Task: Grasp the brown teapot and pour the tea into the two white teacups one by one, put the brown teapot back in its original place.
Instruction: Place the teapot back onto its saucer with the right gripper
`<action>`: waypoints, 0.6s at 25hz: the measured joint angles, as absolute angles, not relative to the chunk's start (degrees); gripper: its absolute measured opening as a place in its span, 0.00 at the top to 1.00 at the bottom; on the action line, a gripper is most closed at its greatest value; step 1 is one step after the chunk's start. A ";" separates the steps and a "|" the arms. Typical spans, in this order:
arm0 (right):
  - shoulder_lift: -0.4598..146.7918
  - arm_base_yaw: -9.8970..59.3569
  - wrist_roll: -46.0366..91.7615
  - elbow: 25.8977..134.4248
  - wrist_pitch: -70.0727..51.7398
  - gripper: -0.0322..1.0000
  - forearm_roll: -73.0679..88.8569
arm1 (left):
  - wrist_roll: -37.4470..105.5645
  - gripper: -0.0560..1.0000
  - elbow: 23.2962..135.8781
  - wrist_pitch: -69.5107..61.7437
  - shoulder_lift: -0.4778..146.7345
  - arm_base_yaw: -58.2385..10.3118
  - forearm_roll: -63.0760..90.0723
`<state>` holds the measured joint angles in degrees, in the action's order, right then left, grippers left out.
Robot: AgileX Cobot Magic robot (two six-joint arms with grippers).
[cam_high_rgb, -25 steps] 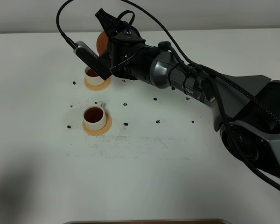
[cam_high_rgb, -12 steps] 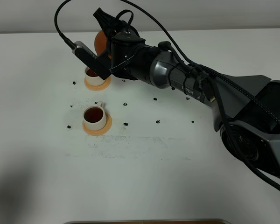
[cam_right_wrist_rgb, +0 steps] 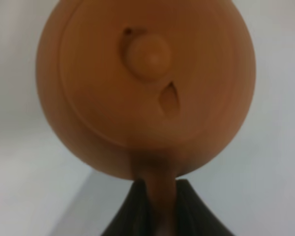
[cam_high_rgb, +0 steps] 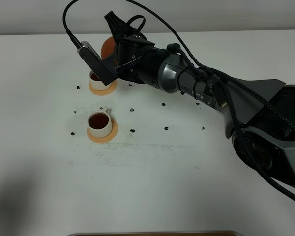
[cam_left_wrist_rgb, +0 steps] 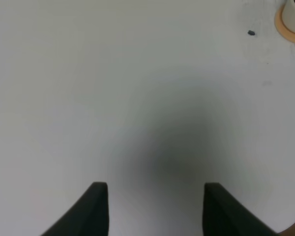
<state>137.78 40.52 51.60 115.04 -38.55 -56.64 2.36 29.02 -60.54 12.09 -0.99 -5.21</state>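
Observation:
The brown teapot [cam_high_rgb: 107,46] hangs in the air at the table's far side, just behind the far white teacup [cam_high_rgb: 95,76]. My right gripper [cam_high_rgb: 116,48] is shut on its loop handle. In the right wrist view the teapot [cam_right_wrist_rgb: 147,83] fills the picture, lid and knob facing the camera, with its handle pinched in the gripper [cam_right_wrist_rgb: 157,204]. The near white teacup [cam_high_rgb: 99,121] holds dark tea and stands on an orange coaster [cam_high_rgb: 111,133]. My left gripper [cam_left_wrist_rgb: 155,211] is open over bare table, nothing between its fingers. The original place is hidden.
Small dark specks [cam_high_rgb: 132,131] are scattered over the white table around the cups. The right arm [cam_high_rgb: 201,88] stretches across from the right side. A wooden edge [cam_high_rgb: 152,233] lies along the front. A cup on a coaster [cam_left_wrist_rgb: 290,22] shows at the corner of the left wrist view.
The right gripper and teapot have shifted slightly to the right, with the wrist turning a little. The cups have not moved.

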 joint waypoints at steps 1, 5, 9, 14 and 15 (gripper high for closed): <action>137.78 40.52 51.33 115.04 -38.97 0.86 -56.25 | 2.36 0.51 29.02 -60.54 12.09 -0.99 -5.21; 137.12 40.52 49.52 115.04 -40.26 0.86 -52.88 | 2.36 0.51 29.02 -60.54 12.09 -0.99 -5.21; 134.21 39.95 49.01 115.04 -43.07 0.86 -45.23 | 2.36 0.51 29.02 -60.54 12.09 -0.99 -5.21; 130.47 37.88 46.81 115.09 -46.68 0.86 -32.38 | 2.36 0.51 29.02 -60.54 12.09 -0.99 -5.25; 130.27 37.51 45.48 115.09 -47.22 0.86 -29.85 | 2.36 0.51 29.02 -60.54 12.09 -0.99 -5.25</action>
<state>130.27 37.51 45.48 115.09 -47.22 -29.85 2.36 29.02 -60.54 12.09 -0.99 -5.25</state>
